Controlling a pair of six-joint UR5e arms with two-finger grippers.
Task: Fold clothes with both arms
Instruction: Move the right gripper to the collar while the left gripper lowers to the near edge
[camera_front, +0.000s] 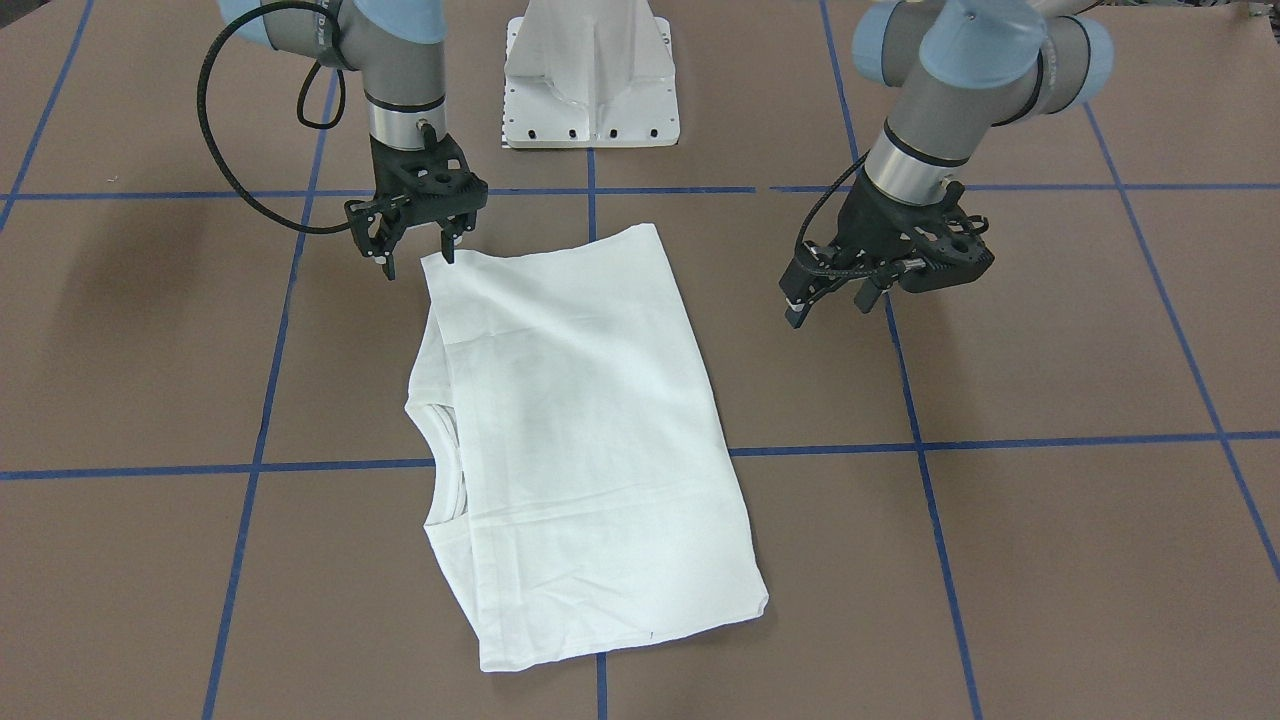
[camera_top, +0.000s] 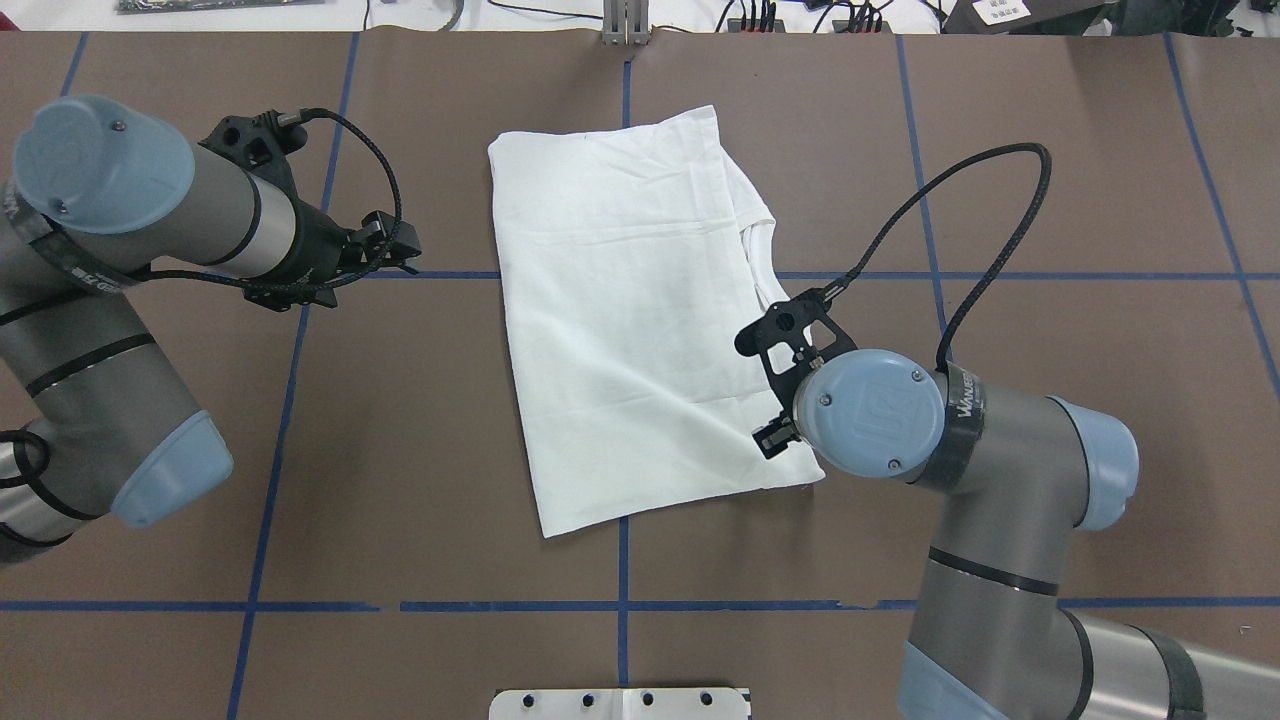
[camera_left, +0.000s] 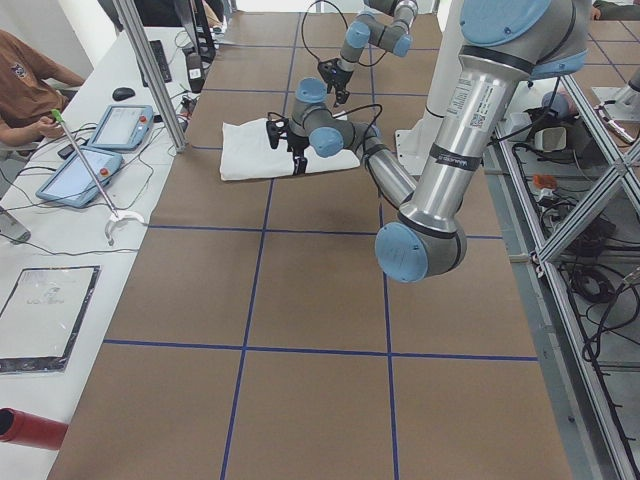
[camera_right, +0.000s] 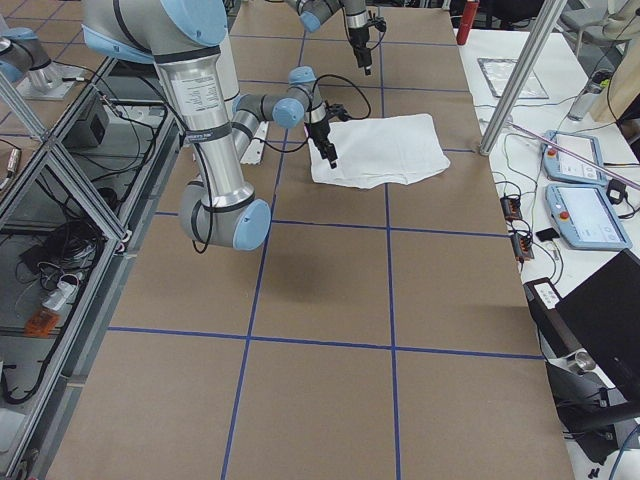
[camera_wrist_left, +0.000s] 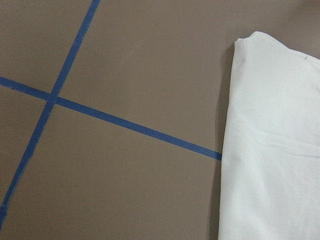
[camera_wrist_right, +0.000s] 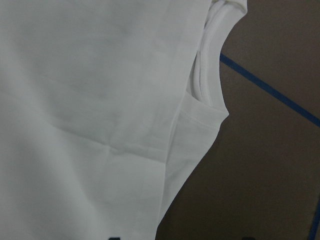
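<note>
— Where is the T-shirt?
— It lies folded and flat in the middle of the brown tabletop, collar toward the robot's right.
— And the arms?
— The right arm has its jaws released, its fingers raised above the shirt near a corner. The left arm hangs beside the cloth, jaws released too.
</note>
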